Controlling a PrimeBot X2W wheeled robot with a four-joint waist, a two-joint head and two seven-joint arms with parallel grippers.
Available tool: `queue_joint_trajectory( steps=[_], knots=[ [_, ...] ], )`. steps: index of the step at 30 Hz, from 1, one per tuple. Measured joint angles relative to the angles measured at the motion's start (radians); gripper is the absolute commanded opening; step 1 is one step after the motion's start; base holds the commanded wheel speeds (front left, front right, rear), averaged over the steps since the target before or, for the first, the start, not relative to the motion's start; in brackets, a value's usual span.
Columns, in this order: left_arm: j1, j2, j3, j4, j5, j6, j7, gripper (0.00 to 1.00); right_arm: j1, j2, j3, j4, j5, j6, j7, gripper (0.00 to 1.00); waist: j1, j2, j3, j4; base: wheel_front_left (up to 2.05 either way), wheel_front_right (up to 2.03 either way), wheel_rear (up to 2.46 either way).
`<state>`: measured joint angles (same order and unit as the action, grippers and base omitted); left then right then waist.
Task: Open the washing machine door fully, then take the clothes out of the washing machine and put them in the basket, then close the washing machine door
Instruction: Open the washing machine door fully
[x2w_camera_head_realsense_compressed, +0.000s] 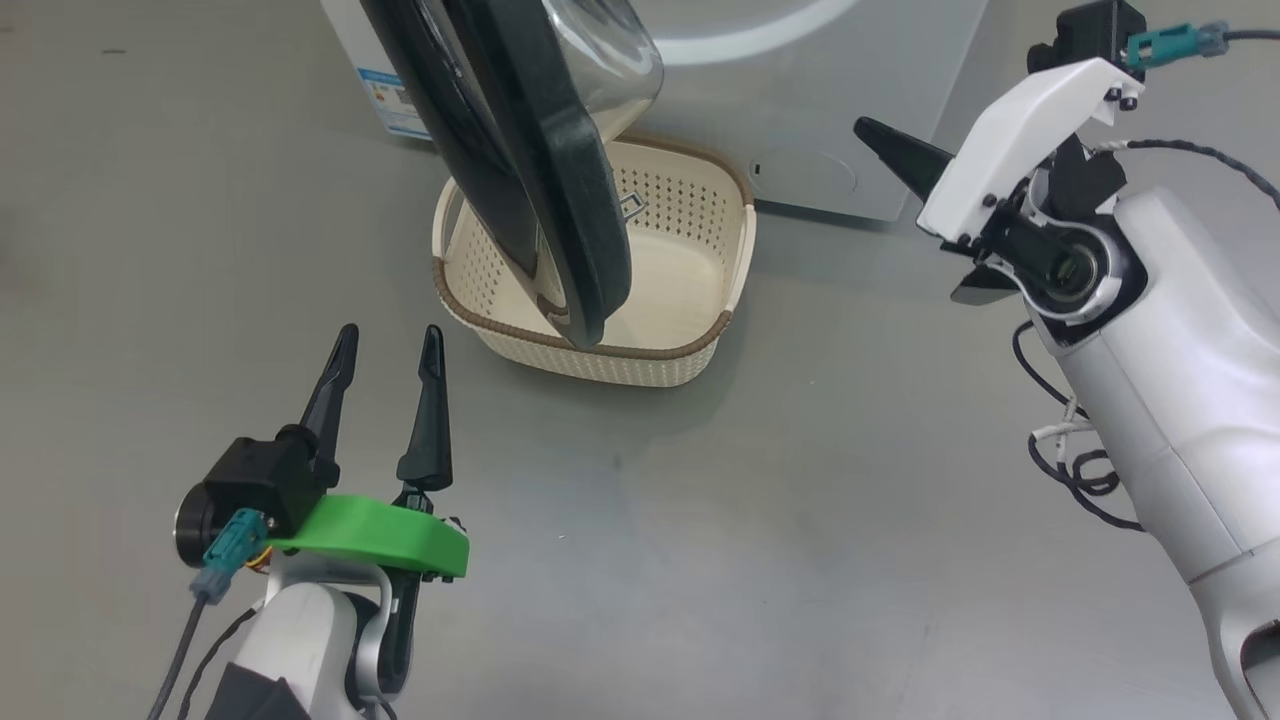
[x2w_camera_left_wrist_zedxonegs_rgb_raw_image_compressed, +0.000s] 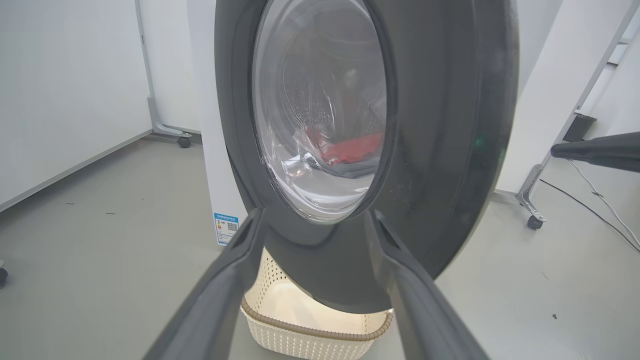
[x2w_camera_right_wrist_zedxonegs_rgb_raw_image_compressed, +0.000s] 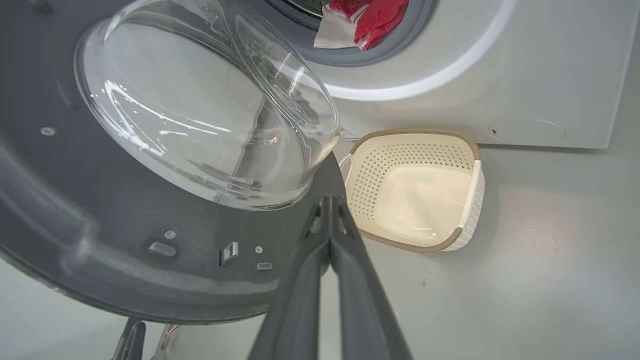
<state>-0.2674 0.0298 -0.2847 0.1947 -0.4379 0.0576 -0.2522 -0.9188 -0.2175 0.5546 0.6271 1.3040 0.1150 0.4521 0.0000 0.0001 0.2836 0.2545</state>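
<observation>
Washing machine door (x2w_camera_left_wrist_zedxonegs_rgb_raw_image_compressed: 450, 150) faces wide-open, empty left hand (x2w_camera_head_realsense_compressed: 388, 338).

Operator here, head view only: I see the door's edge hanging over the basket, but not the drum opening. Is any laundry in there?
Observer: Yes. The right wrist view shows the clothes, red and white, bunched at the drum mouth against the grey seal of the washing machine.
Operator: And my right gripper, open or shut? It's hard to judge from up here.
Observer: Shut. In the right wrist view, the right gripper has its fingers pressed together. Its tips are well clear of the washing machine door.
</observation>
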Motion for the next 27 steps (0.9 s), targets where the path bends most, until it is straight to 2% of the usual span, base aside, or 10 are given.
queue_joint_trajectory(
  steps=[10,17,21,24,27],
  knots=[
    [0.052,0.001,0.07,0.01,0.03,0.0,0.0,1.0,0.126,-0.096,0.097,-0.101,-0.314,0.0,-0.354,0.0,0.0,0.0,-0.066,-0.097,0.0,0.0,0.0],
    [0.072,0.003,0.109,0.011,0.04,0.0,0.0,1.0,0.238,-0.132,0.106,-0.138,-0.429,-0.004,-0.57,0.0,0.0,0.0,-0.107,-0.156,0.0,0.0,0.0],
    [0.079,0.003,0.126,0.011,0.046,-0.001,0.0,1.0,0.301,-0.148,0.121,-0.146,-0.491,-0.04,-0.654,0.0,0.0,0.0,-0.126,-0.182,0.0,0.0,0.0],
    [0.092,0.003,0.138,0.011,0.053,-0.001,0.0,1.0,0.348,-0.142,0.118,-0.153,-0.497,-0.071,-0.71,0.0,0.0,0.0,-0.138,-0.198,0.0,0.0,0.0],
    [0.095,0.003,0.152,0.01,0.056,-0.001,0.0,1.0,0.402,-0.131,0.098,-0.161,-0.497,-0.101,-0.717,0.0,-0.0001,0.0,-0.149,-0.212,0.0,0.0,0.0]
  ],
)
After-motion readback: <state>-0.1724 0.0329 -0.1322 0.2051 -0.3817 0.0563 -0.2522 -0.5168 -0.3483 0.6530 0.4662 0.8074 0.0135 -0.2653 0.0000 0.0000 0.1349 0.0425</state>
